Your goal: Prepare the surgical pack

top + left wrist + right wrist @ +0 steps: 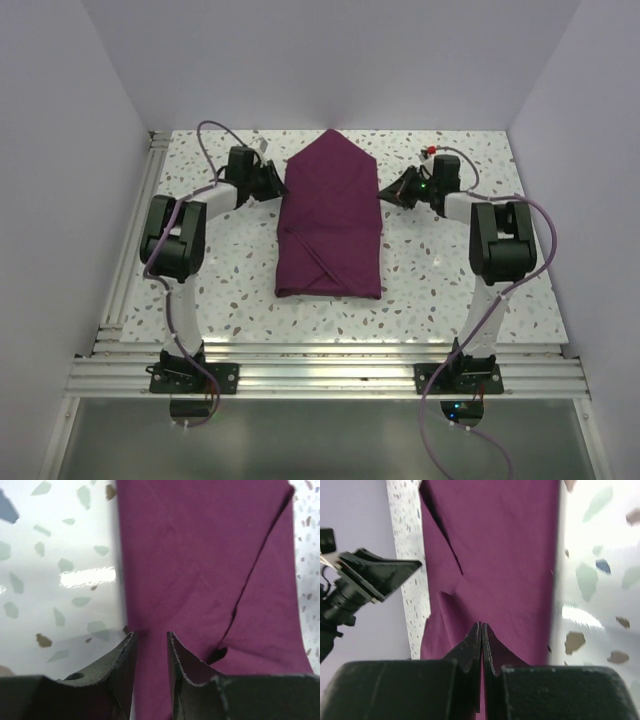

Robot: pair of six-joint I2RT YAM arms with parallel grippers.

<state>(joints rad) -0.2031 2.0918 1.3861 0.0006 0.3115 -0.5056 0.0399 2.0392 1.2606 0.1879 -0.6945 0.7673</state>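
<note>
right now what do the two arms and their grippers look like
The left arm and right arm have white links, black joint housings and a lilac cable looping along each. The left gripper and right gripper have matte black wedge-shaped fingers.

I read no text, no label, no brand and no number in any view; the surgical pack point(330, 215) and the speckled table point(440, 290) carry none.
</note>
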